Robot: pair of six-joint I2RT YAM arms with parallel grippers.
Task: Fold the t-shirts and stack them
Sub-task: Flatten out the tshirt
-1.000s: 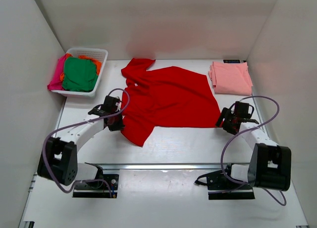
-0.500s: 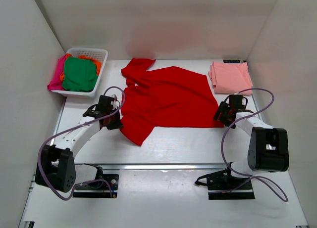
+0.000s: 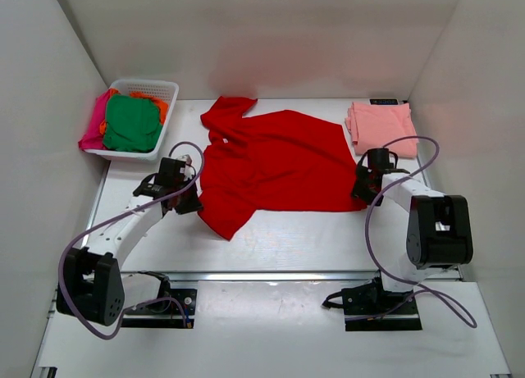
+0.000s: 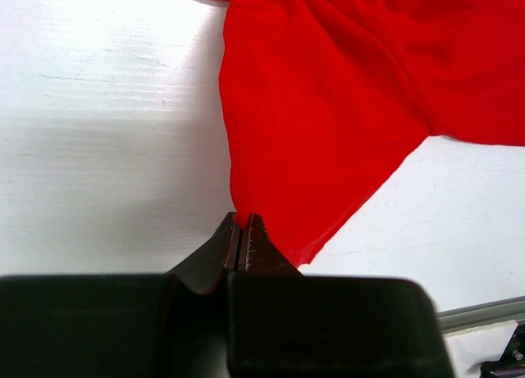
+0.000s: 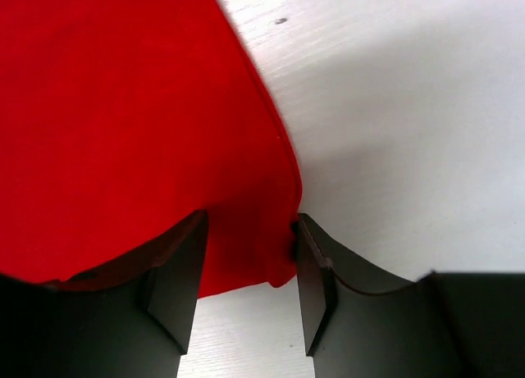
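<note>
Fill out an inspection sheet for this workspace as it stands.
Surface: white table.
Job's things: red t-shirt spread at the centre; pink t-shirt folded, far right; green t-shirt atop others in the white basket, far left.
Clutter: small dark item behind the pink t-shirt, unidentifiable.
End effectors: left end effector shut on the red t-shirt's edge; right end effector open, astride its corner.
Cables: purple cables loop off both arms.
Surroundings: white walls on three sides.

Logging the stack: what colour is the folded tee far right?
The folded tee is pale salmon pink; top external view.
</note>
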